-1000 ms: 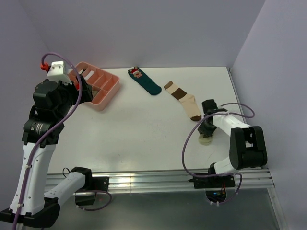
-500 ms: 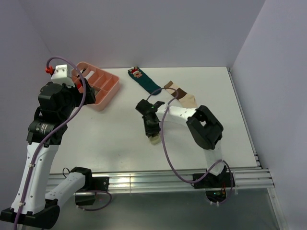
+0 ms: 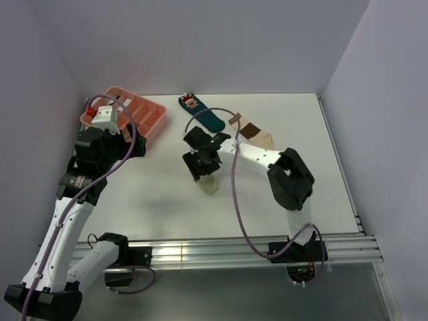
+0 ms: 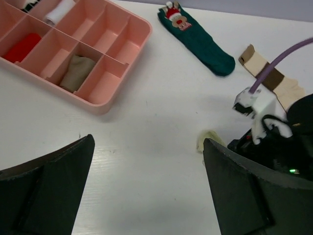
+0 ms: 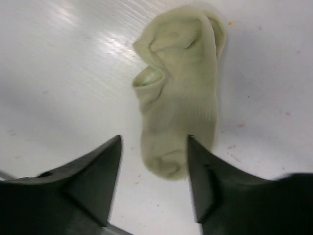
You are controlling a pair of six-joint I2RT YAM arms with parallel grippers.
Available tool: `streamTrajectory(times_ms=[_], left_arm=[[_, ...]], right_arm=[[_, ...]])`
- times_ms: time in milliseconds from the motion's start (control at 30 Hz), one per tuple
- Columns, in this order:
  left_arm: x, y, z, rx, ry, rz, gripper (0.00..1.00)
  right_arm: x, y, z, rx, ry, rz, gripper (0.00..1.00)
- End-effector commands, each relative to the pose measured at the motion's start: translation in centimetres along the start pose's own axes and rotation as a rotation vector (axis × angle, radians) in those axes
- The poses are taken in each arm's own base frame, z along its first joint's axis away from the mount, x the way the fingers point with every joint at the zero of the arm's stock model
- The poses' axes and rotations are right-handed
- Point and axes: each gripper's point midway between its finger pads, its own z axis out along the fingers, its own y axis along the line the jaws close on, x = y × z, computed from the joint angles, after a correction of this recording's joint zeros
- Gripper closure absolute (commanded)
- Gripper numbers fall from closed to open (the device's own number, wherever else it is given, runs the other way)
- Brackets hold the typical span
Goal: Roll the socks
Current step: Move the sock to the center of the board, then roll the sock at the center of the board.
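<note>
Now, nearest the rail, the left arm point(image 3: 77, 179) stands reared up with its elbow high and its wrist tipped down toward the counter point(image 3: 154, 200); its jaws are spread wide and hold nothing. A little farther in, the right arm point(image 3: 254, 155) reaches across to mid-counter, forearm low and wrist pointing down, jaws parted on either side of the near end of the pale sock point(image 5: 178, 98) without pinching it. That sock lies on the counter mostly flat with one end crumpled, so I'd say its rolling has yet to start. The next move looks like drawing the right hand clear of the sock. Beyond, the banded sock point(image 3: 251, 130) lies flat, not yet rolled, beside a teal sock point(image 3: 202, 115). Farthest left sits a pink tray point(image 4: 98, 105).
</note>
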Motion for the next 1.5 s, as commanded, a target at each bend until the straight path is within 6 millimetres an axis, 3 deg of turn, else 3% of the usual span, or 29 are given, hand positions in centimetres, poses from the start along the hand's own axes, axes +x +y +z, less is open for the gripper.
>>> streamTrajectory(times_ms=[0, 67, 100, 133, 167, 200, 233, 267, 300, 333, 367, 400, 433, 500, 533, 600, 733, 900, 1267, 1467], left_arm=[[-1.1, -2.6, 0.2, 0.122, -0.072, 0.027, 0.02], [0.1, -4.0, 0.6, 0.168, -0.051, 0.053, 0.03], [0.1, -4.6, 0.9, 0.183, -0.057, 0.059, 0.03], [1.2, -5.8, 1.0, 0.223, -0.036, 0.076, 0.03], [1.7, -6.6, 1.2, 0.246, -0.028, 0.088, 0.03], [2.3, -7.3, 1.4, 0.269, -0.017, 0.103, 0.03], [3.5, -8.4, 1.8, 0.280, -0.005, 0.126, 0.04], [4.2, -9.1, 2.0, 0.294, 0.004, 0.144, 0.05], [5.6, -10.8, 2.1, 0.333, 0.028, 0.186, 0.07], [6.8, -11.1, 2.4, 0.322, 0.038, 0.212, 0.07], [7.2, -11.9, 2.7, 0.332, 0.025, 0.232, 0.07], [8.0, -12.5, 2.8, 0.341, 0.027, 0.277, 0.08], [10.0, -14.0, 2.8, 0.371, 0.061, 0.329, 0.08], [11.5, -15.0, 3.0, 0.371, 0.067, 0.406, 0.09], [13.6, -16.4, 3.1, 0.396, 0.104, 0.455, 0.09], [16.0, -17.4, 3.9, 0.389, 0.141, 0.514, 0.11], [20.2, -20.4, 3.7, 0.434, 0.183, 0.602, 0.16], [25.1, -20.4, 4.9, 0.357, 0.230, 0.701, 0.28], [28.4, -20.3, 7.3, 0.298, 0.258, 0.872, 0.38], [29.8, -20.5, 7.4, 0.321, 0.295, 0.887, 0.39]], right_arm=[[-4.1, 0.7, -7.7, -0.070, -0.236, -0.062, 0.32], [-3.0, -0.9, -8.1, -0.043, -0.243, -0.019, 0.28], [-3.4, -1.5, -9.7, -0.046, -0.296, 0.024, 0.28], [-3.3, -3.2, -10.1, -0.029, -0.315, 0.076, 0.28], [-1.5, -4.7, -9.3, -0.009, -0.288, 0.124, 0.28], [-1.8, -5.3, -10.9, -0.039, -0.352, 0.196, 0.28], [-1.4, -6.5, -11.2, -0.040, -0.372, 0.251, 0.28], [0.3, -9.1, -11.7, -0.032, -0.397, 0.337, 0.27], [0.1, -10.3, -12.2, -0.043, -0.451, 0.415, 0.27], [2.3, -11.6, -11.2, -0.030, -0.435, 0.471, 0.26], [2.7, -13.7, -11.7, -0.009, -0.471, 0.542, 0.24], [2.5, -14.2, -13.3, -0.021, -0.547, 0.590, 0.23], [4.1, -15.0, -12.7, -0.002, -0.541, 0.629, 0.22], [4.7, -16.7, -14.2, 0.021, -0.622, 0.711, 0.22], [5.9, -17.3, -13.6, 0.041, -0.617, 0.741, 0.22], [6.4, -18.5, -14.4, 0.049, -0.667, 0.799, 0.22], [8.0, -19.6, -14.0, 0.041, -0.665, 0.868, 0.22], [8.3, -19.5, -13.9, -0.014, -0.665, 0.889, 0.23], [8.9, -19.0, -12.5, -0.124, -0.634, 0.947, 0.24], [8.8, -19.1, -12.1, -0.151, -0.624, 0.961, 0.24]])
